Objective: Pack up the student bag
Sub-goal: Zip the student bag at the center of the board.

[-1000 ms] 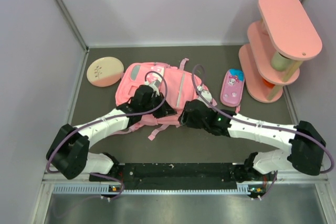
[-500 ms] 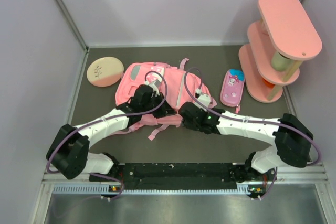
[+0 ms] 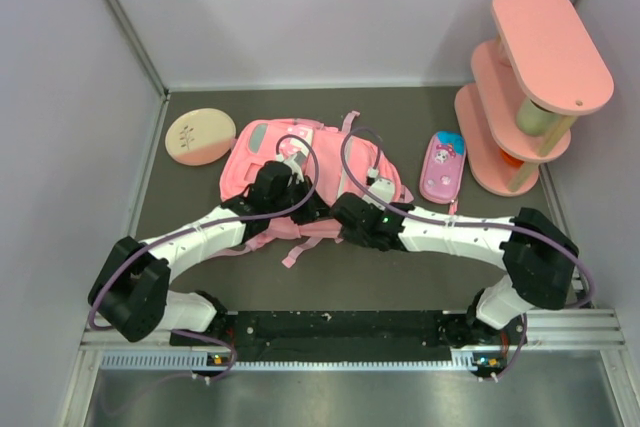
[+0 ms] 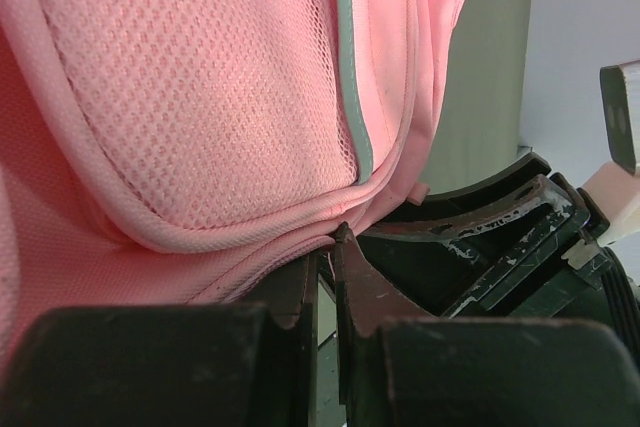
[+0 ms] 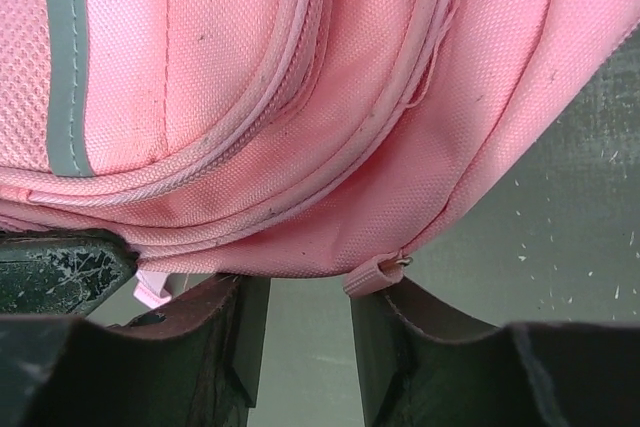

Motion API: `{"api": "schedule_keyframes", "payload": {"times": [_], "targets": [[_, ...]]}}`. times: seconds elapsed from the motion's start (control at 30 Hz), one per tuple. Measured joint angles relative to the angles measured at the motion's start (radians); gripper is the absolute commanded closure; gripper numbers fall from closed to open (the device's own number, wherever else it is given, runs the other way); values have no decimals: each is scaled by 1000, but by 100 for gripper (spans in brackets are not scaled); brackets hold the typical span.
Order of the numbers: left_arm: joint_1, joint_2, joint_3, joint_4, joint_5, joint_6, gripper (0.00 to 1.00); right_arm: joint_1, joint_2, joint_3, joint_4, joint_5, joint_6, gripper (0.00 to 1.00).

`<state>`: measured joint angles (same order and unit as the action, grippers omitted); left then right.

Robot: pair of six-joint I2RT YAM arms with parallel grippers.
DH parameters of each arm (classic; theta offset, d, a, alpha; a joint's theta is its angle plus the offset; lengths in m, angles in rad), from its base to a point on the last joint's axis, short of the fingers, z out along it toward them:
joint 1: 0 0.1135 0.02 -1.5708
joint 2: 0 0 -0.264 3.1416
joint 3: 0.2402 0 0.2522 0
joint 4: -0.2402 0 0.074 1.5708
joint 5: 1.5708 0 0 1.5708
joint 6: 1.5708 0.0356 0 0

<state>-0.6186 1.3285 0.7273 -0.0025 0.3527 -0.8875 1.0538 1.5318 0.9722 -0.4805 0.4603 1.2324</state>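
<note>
- Since packing can only begin once the student bag point(image 3: 328, 162) is open, we read both grippers at its near edge as working on the zip. The bag lies flat in the middle of the table point(image 3: 420, 117), front up, just left of the pencil case point(image 3: 442, 167).
- On the left gripper point(image 4: 328, 247), the fingers are pressed almost together, with the tips against the bag's piped hem. We cannot tell whether a fold is pinched. We judge it is pinning the bag so it won't slide.
- On the right gripper point(image 5: 310, 297), the fingers stand narrowly apart with nothing between them. A small zip pull point(image 5: 378, 272) lies at one fingertip, probably the target.
- Both arms reach forward low and bend inward, so their wrists nearly meet at the bag's edge.
</note>
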Motion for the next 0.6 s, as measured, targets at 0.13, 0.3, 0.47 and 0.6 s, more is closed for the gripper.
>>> {"api": "schedule_keyframes", "payload": {"times": [0.13,0.3,0.47,0.6], "targets": [[2,0,0,1,4,0,100,3,12,6,-3,3,0,74],[3,0,0,1,9,0,100,5,43,10,-23,10,-1,78],[3,1,3,1,10,0,100,5,53,11,-44,17,0,90],[4,5,6,2,16,0,100,6,53,11,-52,28,-3,82]]}}
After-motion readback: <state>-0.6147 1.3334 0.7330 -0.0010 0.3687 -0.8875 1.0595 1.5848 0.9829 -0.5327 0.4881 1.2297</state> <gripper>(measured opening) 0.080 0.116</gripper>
